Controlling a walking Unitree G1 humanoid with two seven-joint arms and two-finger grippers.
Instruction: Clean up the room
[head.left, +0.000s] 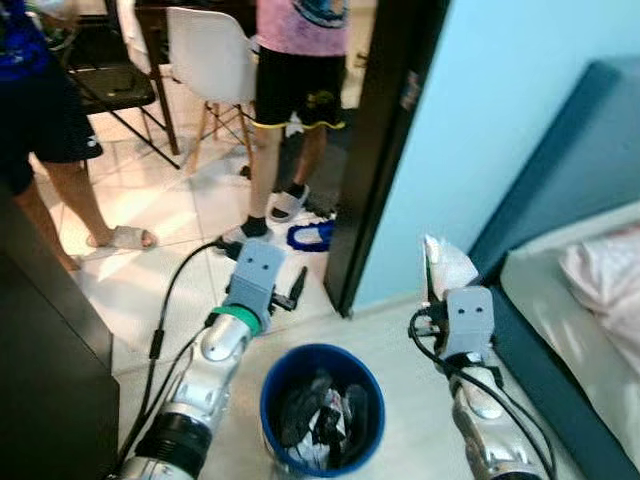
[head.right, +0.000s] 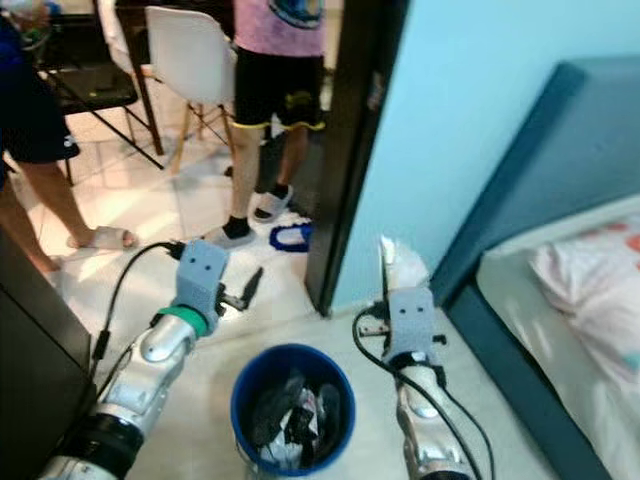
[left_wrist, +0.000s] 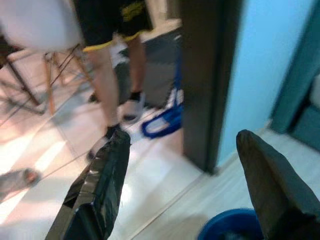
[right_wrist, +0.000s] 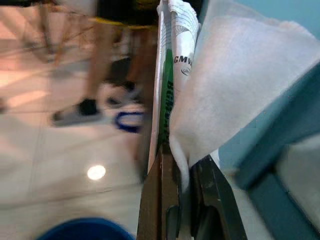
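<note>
- Trash bundle (right_wrist: 210, 80) is sitting pinched in your right gripper (right_wrist: 182, 165): a soft white tissue or cloth bunched against a thin printed wrapper with green lettering.
- You are holding it up in the air, beside and a little beyond the blue bin (head.left: 322, 407), not over the opening yet; the bin is standing on the floor between your two arms.
- Handling, as a guess: it is looking very light, limp and crushable, nothing fragile. The wrapper is probably slick, so it may be sliding against the tissue if the pinch eases.
- Grip point: you are taking it at its lower edge, with most of it flopping up above the fingers (right_wrist: 155, 200). A bite deeper in the bunched part would likely be more secure.
- Your left gripper (left_wrist: 180, 190) is spread wide and carrying nothing, hanging above the floor near the bin's rim.
- Counts: one bin, already partly filled with dark and white rubbish; one held bundle made of what is looking like two pieces; two grippers.
- Also counting two people (head.left: 297, 90) standing on the tiled floor past the dark door frame (head.left: 385, 150), one white chair (head.left: 212, 60), one bed (head.left: 590, 290) on your right, one blue looped thing (head.left: 310, 236) on the tiles by the door.
</note>
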